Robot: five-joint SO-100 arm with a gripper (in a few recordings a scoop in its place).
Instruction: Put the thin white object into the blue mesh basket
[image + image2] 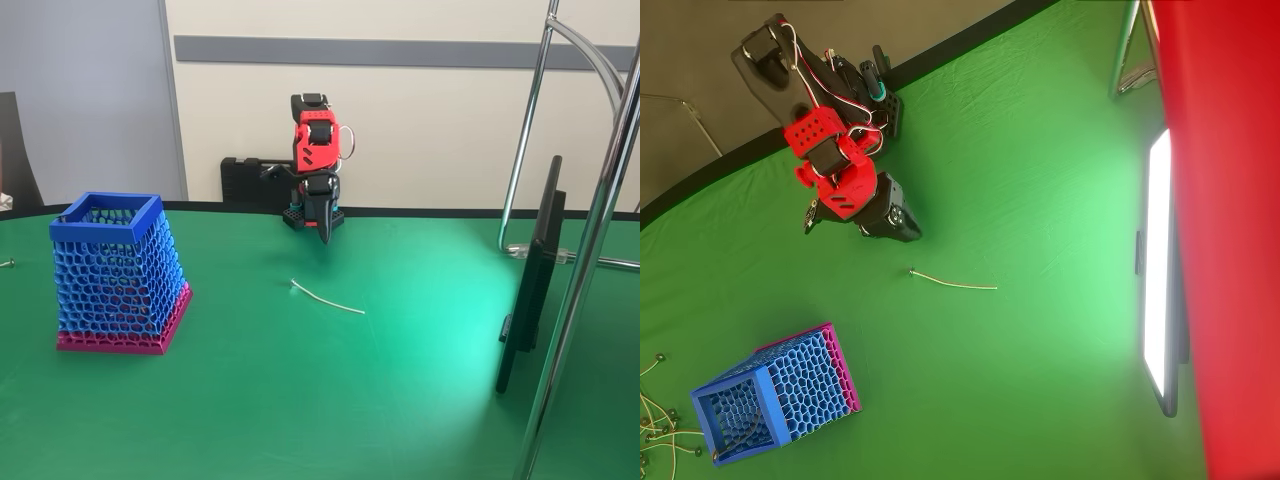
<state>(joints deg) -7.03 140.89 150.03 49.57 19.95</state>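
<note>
The blue mesh basket (118, 272) stood nearest the fixed camera, upright on the green table (300, 400), at the left of that view, with its pink base band on the cloth. The thin white object (326, 298) lay flat on the table, well apart from the basket and to its right, its small hooked end toward the basket side. My claw (324, 232) hung behind it, near the far edge, pointing down with the fingers pressed together, holding nothing. A dark screen (530, 275) stood at the right.
</note>
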